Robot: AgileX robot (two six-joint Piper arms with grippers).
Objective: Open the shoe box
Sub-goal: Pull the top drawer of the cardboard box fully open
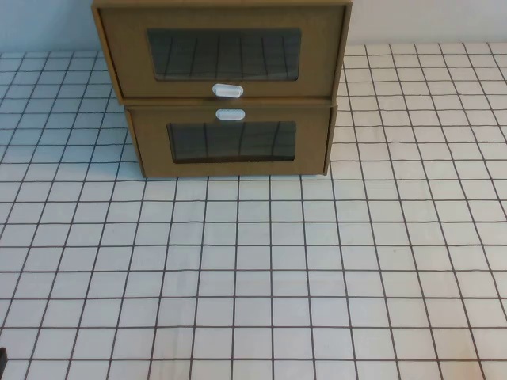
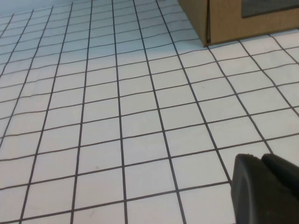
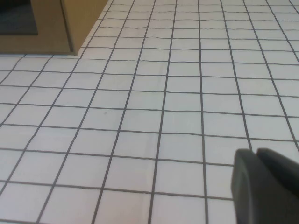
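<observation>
Two brown cardboard shoe boxes are stacked at the back of the table, both with their fronts shut. The upper box (image 1: 222,51) and the lower box (image 1: 230,142) each have a dark window. A white handle (image 1: 227,90) sits on the upper front, and another white handle (image 1: 230,115) on the lower. Neither arm appears in the high view. My left gripper (image 2: 261,158) is shut and empty, low over the tiles, far from the box corner (image 2: 233,18). My right gripper (image 3: 257,151) is likewise shut on nothing, well short of the box (image 3: 70,18).
The table (image 1: 253,277) is covered in a white cloth with a dark grid. A pale wall rises behind the boxes. A small dark part shows at the near left edge (image 1: 2,360).
</observation>
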